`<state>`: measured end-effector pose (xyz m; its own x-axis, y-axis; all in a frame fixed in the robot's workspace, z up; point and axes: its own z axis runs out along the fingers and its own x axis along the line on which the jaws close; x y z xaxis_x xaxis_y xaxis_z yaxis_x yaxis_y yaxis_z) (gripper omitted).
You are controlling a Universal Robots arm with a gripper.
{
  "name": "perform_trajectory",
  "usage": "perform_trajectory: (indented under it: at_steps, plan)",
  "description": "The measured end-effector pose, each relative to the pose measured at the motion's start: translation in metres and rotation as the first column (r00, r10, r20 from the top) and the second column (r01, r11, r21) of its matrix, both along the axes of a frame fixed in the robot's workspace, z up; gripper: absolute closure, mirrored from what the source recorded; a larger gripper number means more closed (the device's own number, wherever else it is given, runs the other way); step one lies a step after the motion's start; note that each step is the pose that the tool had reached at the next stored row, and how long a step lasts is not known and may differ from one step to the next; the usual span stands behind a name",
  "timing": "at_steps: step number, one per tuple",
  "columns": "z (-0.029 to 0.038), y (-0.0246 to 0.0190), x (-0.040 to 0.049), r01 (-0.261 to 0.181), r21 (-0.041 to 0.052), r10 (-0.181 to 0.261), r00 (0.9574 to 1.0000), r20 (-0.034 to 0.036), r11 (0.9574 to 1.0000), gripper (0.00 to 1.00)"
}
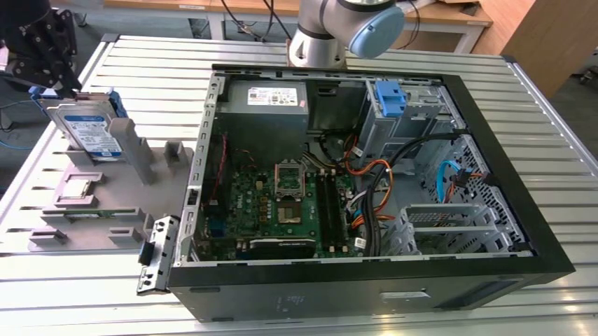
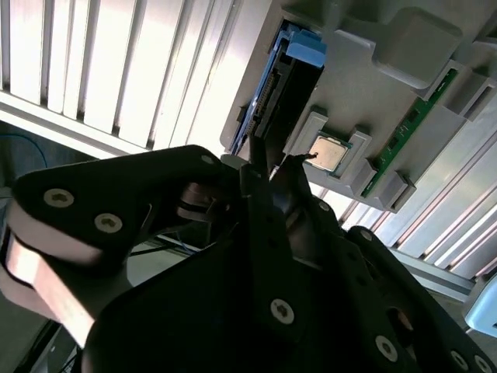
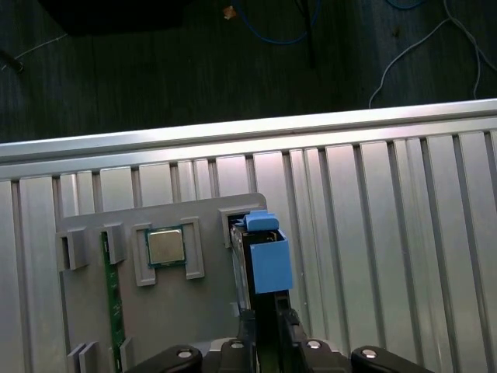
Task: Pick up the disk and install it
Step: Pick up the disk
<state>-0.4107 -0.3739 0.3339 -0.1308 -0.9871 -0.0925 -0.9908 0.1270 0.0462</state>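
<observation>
Exterior view: the gripper (image 1: 66, 85) hangs in the upper corner of the exterior view's left, directly above the disk (image 1: 89, 129). The disk stands on edge in a slot of the grey fixture (image 1: 122, 185). Its labelled face is turned toward the camera and its blue carrier (image 1: 117, 103) shows along the far side. The fixture lies on the slatted metal bench (image 1: 159, 63), just beside the open computer case (image 1: 374, 280), which takes up the middle of the frame and the exterior view's right. Lower on the fixture, a small square chip (image 1: 78, 187) and a green memory stick (image 1: 89, 213) each sit in their own recess, apart from the disk. Inside the case a motherboard (image 1: 280, 203) lies flat, and a bare blue bracket (image 1: 388, 98) sits in the drive cage toward the upper right. The arm's base (image 1: 323, 35) stands beyond the case at top centre.

In both wrist views the 2 fingers (image 2: 295, 186) (image 3: 289, 330) stand slightly apart, with a narrow gap lined up with the disk's thin upper edge (image 2: 283, 93) (image 3: 268, 264). The tips are close to that edge and nothing is clamped between them. The chip (image 2: 330, 151) (image 3: 165, 246) lies in the recess next to the disk's slot.
</observation>
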Motion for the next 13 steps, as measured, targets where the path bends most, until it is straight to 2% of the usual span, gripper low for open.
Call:
perform_trajectory:
  at_steps: [1,2,3,4,6,7,8,10,11,13]
  plan:
    - [0.0000,0.0000,0.0000,0.000,0.0000,0.000,1.0000,0.0000,1.0000,0.71]
    - [0.0000,0.0000,0.0000,0.000,0.0000,0.000,1.0000,0.0000,1.0000,0.71]
    - [0.0000,0.0000,0.0000,0.000,0.0000,0.000,1.0000,0.0000,1.0000,0.65]
    - [0.0000,0.0000,0.0000,0.000,0.0000,0.000,1.0000,0.0000,1.0000,0.65]
    - [0.0000,0.0000,0.0000,0.000,0.0000,0.000,1.0000,0.0000,1.0000,0.53]
    - [-0.0001,0.0000,0.0000,0.000,0.0000,0.000,1.0000,0.0000,1.0000,0.53]
    - [-0.0001,0.0000,0.0000,0.000,0.0000,0.000,1.0000,0.0000,1.0000,0.42]
    - [-0.0001,0.0000,0.0000,0.000,0.0000,0.000,1.0000,-0.0001,1.0000,0.42]
    - [-0.0001,0.0000,0.0000,0.000,0.0000,0.000,1.0000,0.0000,1.0000,0.35]
    - [-0.0005,0.0000,0.0000,0.000,0.0001,0.000,1.0000,0.0002,1.0000,0.35]
